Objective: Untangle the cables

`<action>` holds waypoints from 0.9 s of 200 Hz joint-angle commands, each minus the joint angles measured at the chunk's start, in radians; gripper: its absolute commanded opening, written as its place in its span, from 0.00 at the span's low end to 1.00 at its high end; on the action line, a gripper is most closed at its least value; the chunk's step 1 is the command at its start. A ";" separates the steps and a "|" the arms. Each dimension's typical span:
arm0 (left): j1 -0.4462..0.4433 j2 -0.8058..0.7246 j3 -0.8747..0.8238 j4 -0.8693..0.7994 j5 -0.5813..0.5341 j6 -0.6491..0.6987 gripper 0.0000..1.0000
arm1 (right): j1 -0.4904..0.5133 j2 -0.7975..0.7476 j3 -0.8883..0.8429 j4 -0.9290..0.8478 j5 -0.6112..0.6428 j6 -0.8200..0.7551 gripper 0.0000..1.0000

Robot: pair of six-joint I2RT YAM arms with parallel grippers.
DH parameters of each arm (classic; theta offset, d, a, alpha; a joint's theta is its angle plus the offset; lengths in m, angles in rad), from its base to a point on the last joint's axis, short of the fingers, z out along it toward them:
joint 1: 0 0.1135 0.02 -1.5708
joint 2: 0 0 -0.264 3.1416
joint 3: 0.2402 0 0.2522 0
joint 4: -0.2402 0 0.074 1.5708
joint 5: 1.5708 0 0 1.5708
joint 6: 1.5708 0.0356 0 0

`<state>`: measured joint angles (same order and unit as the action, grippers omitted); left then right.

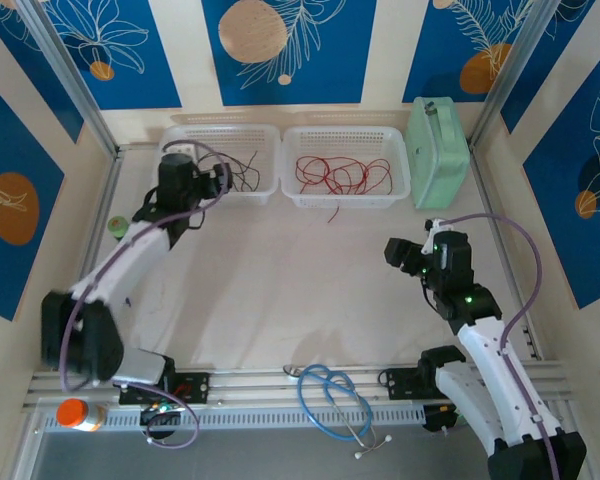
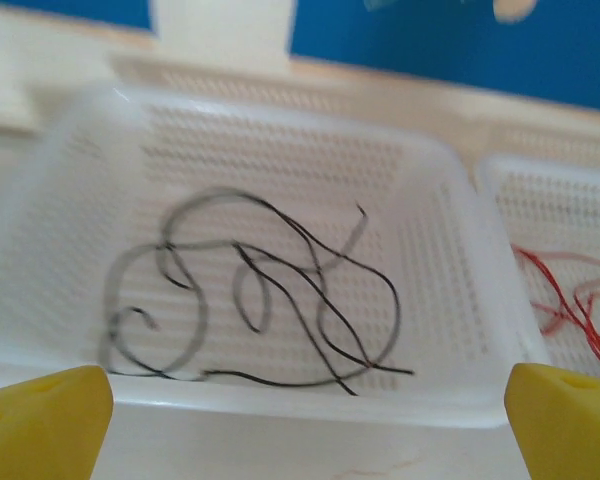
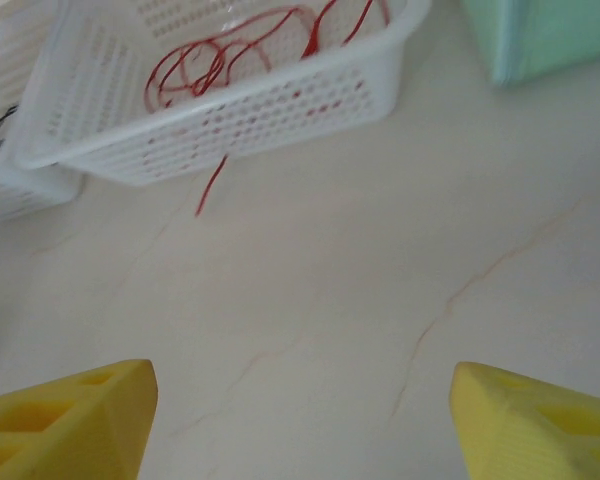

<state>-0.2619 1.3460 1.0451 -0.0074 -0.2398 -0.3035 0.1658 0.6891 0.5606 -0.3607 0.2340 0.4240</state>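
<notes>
Left side: the left end effector hovered just in front of the left white perforated plastic basket, its yellow fingertips spread wide apart with nothing between them. Inside that basket lay the thin black wires, in loose overlapping loops on the basket floor. No red strand showed among them. Part of the bundle was blurred, so whether any black loops were knotted together could not be determined.

Centre: the right white perforated plastic basket, standing just beside the first, held the thin red wires, likewise in loose curls. One red wire end trailed out through the front wall and down onto the pale worktop.

Right side: the right end effector was held above bare worktop, well apart from both baskets, fingers wide apart and empty.

Assessment: the separation by colour appeared done, black in the left basket and red in the right, with no mixed bunch in sight on the worktop. Outstanding, in this inspector's judgement, was the protruding red end, which wanted tucking back in, and confirmation that the loops within each basket were free of one another. The task was judged close to completion.
</notes>
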 commanded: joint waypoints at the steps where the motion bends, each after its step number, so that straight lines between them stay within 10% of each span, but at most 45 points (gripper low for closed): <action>1: 0.002 -0.102 -0.178 0.093 -0.255 0.093 1.00 | -0.021 0.030 -0.104 0.273 0.074 -0.190 0.77; 67: 0.015 -0.061 -0.601 0.518 -0.516 0.197 1.00 | -0.077 0.344 -0.303 0.934 -0.030 -0.286 0.78; 128: 0.029 0.260 -0.441 0.608 -0.315 0.412 0.95 | -0.103 0.664 -0.304 1.311 -0.186 -0.412 0.76; 151: 0.111 0.210 -0.500 0.649 -0.056 0.379 0.91 | -0.134 0.851 -0.297 1.499 -0.244 -0.393 0.78; 180: 0.145 0.186 -0.658 0.908 -0.028 0.336 1.00 | -0.204 0.841 -0.166 1.229 -0.345 -0.339 0.85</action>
<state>-0.1398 1.5475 0.4858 0.6811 -0.3744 0.0494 0.0158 1.5215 0.3046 0.8825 0.0105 0.0586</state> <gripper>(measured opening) 0.979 0.824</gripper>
